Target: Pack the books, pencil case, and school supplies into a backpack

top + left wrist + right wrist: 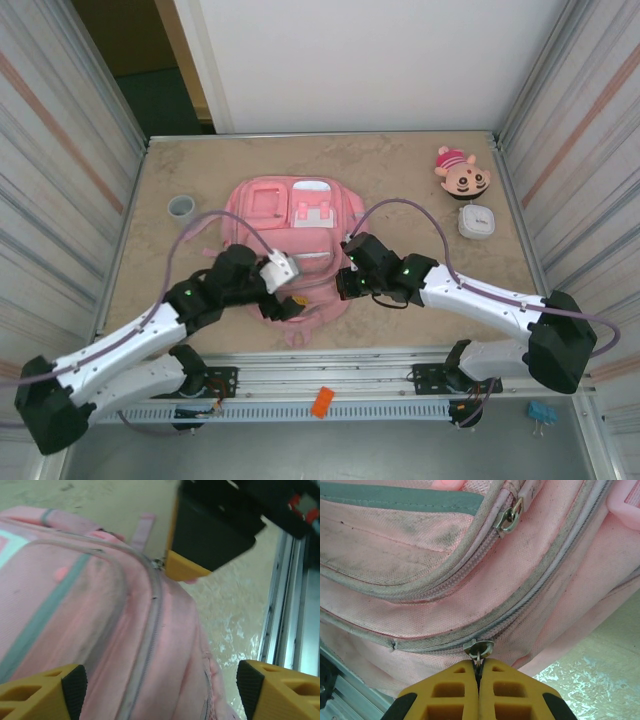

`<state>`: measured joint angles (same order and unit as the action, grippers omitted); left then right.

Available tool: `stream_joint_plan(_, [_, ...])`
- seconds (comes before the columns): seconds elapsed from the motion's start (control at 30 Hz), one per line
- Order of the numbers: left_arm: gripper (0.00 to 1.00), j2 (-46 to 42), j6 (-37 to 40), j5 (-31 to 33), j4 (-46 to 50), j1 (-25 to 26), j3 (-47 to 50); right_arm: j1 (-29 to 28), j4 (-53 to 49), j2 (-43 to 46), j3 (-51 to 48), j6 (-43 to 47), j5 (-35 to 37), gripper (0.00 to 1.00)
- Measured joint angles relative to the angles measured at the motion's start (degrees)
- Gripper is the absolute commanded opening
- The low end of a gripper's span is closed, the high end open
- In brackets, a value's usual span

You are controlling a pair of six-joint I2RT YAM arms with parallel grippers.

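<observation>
Pink backpack lies flat on the tan table. The right wrist view alone reveals the right gripper pinched together on a metal zip pull. The left wrist view shows the left gripper with jaws spread wide above the fabric.

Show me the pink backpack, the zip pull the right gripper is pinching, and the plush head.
pink backpack (320, 238), top view, front panel fabric.
zip pull (479, 647), right wrist view, its metal ring.
plush head (466, 180), top view, the face.
</observation>
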<state>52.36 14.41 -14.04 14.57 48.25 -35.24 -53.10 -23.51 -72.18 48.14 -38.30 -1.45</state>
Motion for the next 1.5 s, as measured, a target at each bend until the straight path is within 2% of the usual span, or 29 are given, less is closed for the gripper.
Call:
stream_joint_plan(0.07, [0.8,3.43,3.69,2.23,-1.55,2.38,-0.09,0.0,0.02,-0.04,0.0,0.0,-0.02,0.0])
stream_joint_plan(0.17, [0.76,8.55,6.86,5.84,-3.8,3.21,-0.55,0.0,0.07,-0.15,0.0,-0.02,-0.13,0.0])
stream_joint_plan(0.3, [0.65,12.96,9.07,10.47,-7.26,3.26,-0.87,0.0,0.35,-0.22,-0.13,-0.04,-0.15,0.0])
stream_joint_plan(0.47, [0.37,13.97,10.32,14.1,-10.78,3.5,-0.57,0.26,1.11,-0.22,-0.9,-0.09,-0.22,0.0])
stream_joint_plan(0.53, [0.2,13.88,10.75,13.62,-11.56,3.58,-0.39,0.35,1.33,-0.22,-0.92,-0.2,-0.2,0.0])
stream_joint_plan(0.63, [0.06,12.46,11.23,12.15,-12.26,3.61,1.01,0.37,1.64,-0.22,-0.94,-0.2,-0.22,0.0])
stream_joint_plan(0.67, [0.05,11.74,11.32,11.93,-12.59,3.56,1.53,0.37,1.7,-0.22,-0.94,-0.2,-0.2,0.0])
stream_joint_plan(0.8, [0.02,8.11,11.52,11.26,-13.68,3.5,3.54,0.57,2.54,-0.37,-0.94,-0.44,-0.24,0.15])
stream_joint_plan(0.97, [0.02,4.94,11.47,10.58,-13.51,3.45,5.07,0.59,3.23,-1.31,-1.07,-0.48,-1.18,0.19])
stream_joint_plan(1.03, [0.02,4.5,11.45,10.43,-13.35,3.45,5.18,0.59,3.78,-1.77,-1.07,-0.48,-1.51,0.16])
stream_joint_plan(1.13, [0.02,4.39,11.32,10.32,-13.4,3.45,5.22,0.57,4.48,-2.27,-1.07,-0.33,-1.92,0.0])
stream_joint_plan(1.33, [0.01,4.37,11.3,10.16,-13.31,3.45,5.27,1.01,4.07,-2.21,-1.07,-0.7,-1.86,0.0])
stream_joint_plan(1.5, [0.0,3.41,11.37,10.19,-13.05,3.32,5.27,6.45,3.58,-1.25,-1.14,-1.05,-3.58,0.0])
